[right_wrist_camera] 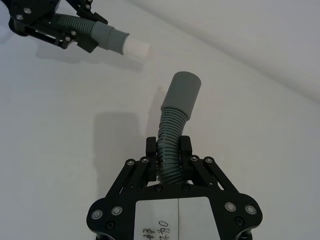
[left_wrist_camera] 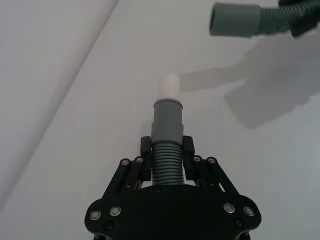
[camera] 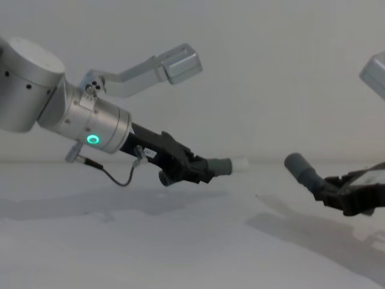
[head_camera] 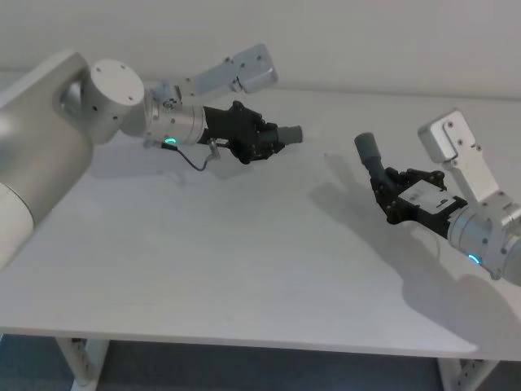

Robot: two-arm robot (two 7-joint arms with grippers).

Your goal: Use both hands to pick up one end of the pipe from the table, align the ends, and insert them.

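Both pieces of the pipe are held up above the white table (head_camera: 203,261). My left gripper (head_camera: 264,138) is shut on the ribbed part of the shorter piece (left_wrist_camera: 167,167). Its grey cuff (left_wrist_camera: 167,120) and pale white tip (left_wrist_camera: 168,87) stick out past the fingers, pointing right. My right gripper (head_camera: 387,186) is shut on the ribs of the longer piece (right_wrist_camera: 170,150), whose smooth grey socket cuff (right_wrist_camera: 182,90) rises up and to the left. The two ends face each other with a clear gap between the white tip (camera: 240,164) and the socket cuff (camera: 299,165).
A thin black cable (head_camera: 195,161) loops under the left wrist. The table's front edge (head_camera: 244,338) runs along the bottom of the head view, and a plain pale wall (head_camera: 366,41) stands behind the table.
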